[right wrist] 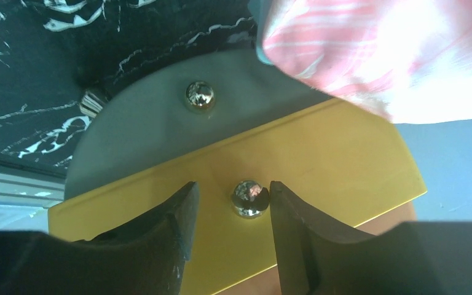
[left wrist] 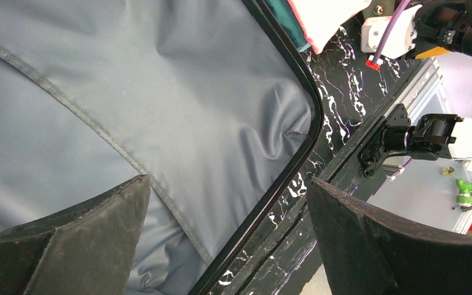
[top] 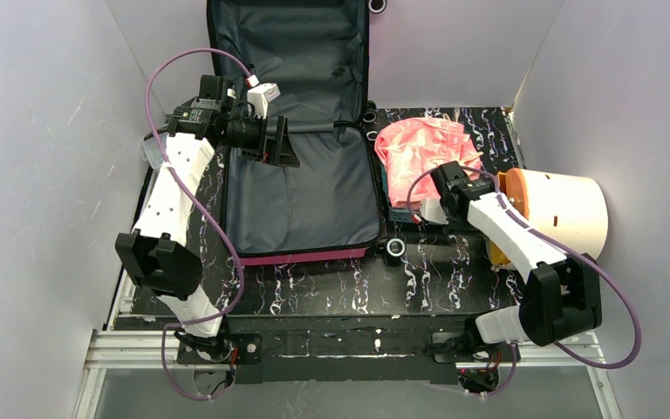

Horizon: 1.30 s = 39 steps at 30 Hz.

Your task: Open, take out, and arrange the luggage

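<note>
Beneath left tool [top: 280, 143], luggage [top: 314, 202] lies open.

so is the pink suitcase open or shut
Open. The luggage lies on the table with its lid swung back, and the grey lining of both halves is showing.

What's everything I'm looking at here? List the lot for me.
luggage: one, hot pink with grey lining, open, mid-table
cloth: one, pink patterned, right of the luggage
cylinder: one, cream, on its side, far right
end face: one, yellow and grey, on the cylinder
knobs: two, shiny metal, on that end face
table: one, black marbled
left gripper: one, black, open over the lining
right gripper: one, black, open around one knob
</note>
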{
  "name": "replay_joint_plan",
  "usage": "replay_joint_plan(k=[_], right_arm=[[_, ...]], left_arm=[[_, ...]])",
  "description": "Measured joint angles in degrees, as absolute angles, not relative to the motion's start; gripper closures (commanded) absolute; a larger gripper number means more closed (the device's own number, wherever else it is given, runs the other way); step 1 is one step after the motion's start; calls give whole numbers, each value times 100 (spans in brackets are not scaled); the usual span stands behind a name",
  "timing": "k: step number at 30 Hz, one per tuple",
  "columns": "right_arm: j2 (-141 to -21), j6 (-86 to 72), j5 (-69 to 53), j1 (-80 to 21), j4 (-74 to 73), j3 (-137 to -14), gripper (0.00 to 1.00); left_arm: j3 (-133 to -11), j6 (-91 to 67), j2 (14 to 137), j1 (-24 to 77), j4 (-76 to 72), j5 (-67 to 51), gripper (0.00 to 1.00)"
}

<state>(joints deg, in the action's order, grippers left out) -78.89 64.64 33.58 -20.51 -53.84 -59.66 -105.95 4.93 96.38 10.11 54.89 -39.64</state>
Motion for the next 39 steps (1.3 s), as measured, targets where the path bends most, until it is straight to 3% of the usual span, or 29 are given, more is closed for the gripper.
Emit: replay_joint_plan(k=[12,14,17,18,25,30,39], right_arm=[[-7795,7120,3638,-1619,-4735,-5529,40],[-7795,7155,3653,-1621,-4692,-5529,31],[-7804,7153,3647,-1693,-4652,-5588,4],[-7813,7118,3601,-1730,-4665,-5682,2],[-7826,6659,2781,-2231,-4436,-6807,2],[-7627,5511,1391,-2480,-3533,-7083,2],[-6292,2532,381,-2477,-110,-4803,2]], left_arm=[[-10595,493,9638,928,5492,-4064,2],[-10595,493,9638,919,5492,-4075,2],[-10595,495,9638,915,5494,-4086,2],[-10595,495,9638,913,5494,-4084,2],[-10595,565,9636,910,5588,-3894,2],[-10252,642,9273,834,5518,-3330,2],[-7089,554,6932,263,4093,-1883,2]])
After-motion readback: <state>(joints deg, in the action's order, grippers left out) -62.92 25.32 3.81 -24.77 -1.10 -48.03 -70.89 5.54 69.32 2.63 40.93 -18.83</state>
